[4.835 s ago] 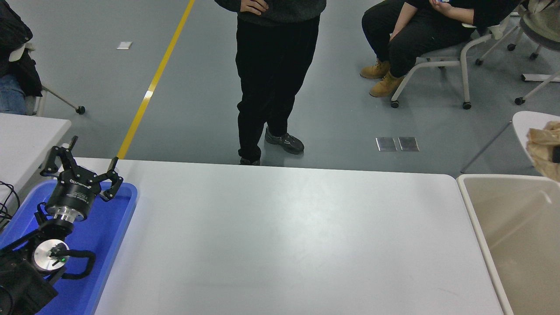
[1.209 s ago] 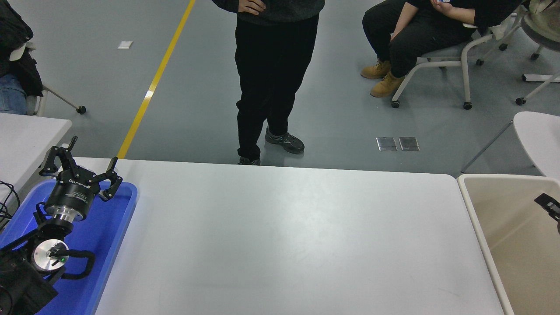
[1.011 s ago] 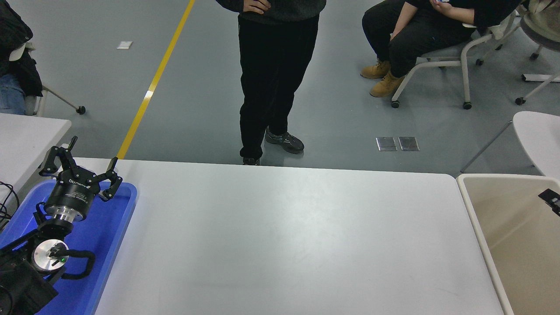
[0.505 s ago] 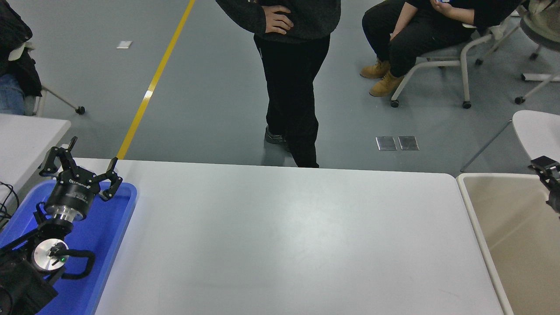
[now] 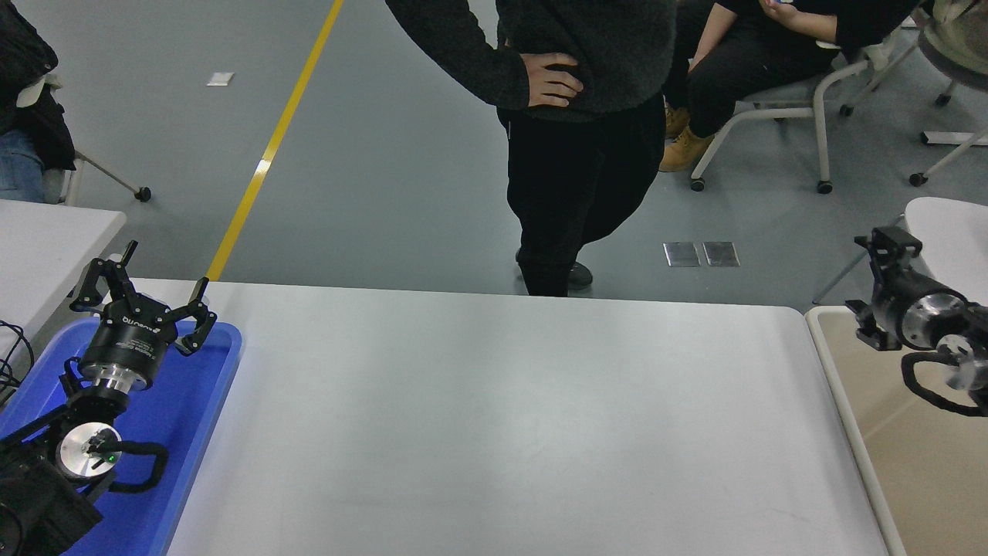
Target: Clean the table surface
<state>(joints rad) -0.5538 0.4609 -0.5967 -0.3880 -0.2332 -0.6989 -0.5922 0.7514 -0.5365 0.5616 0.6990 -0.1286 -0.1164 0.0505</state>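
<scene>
Hovering right gripper point(image 5: 872, 287), finger state impossible to tell, above the bin point(image 5: 911, 463) beside the bare table surface point(image 5: 494, 417), with left gripper point(image 5: 143, 289) spread apart over the blue tray point(image 5: 197, 432): risking clipping the bin rim, or the person point(image 5: 587, 154) standing close.

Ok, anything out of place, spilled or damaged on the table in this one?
Nothing stands out. The table surface shows no spill, litter or damage. The left claw sits open over the blue tray, and the right claw hangs above the beige bin. A person stands at the far edge.
</scene>
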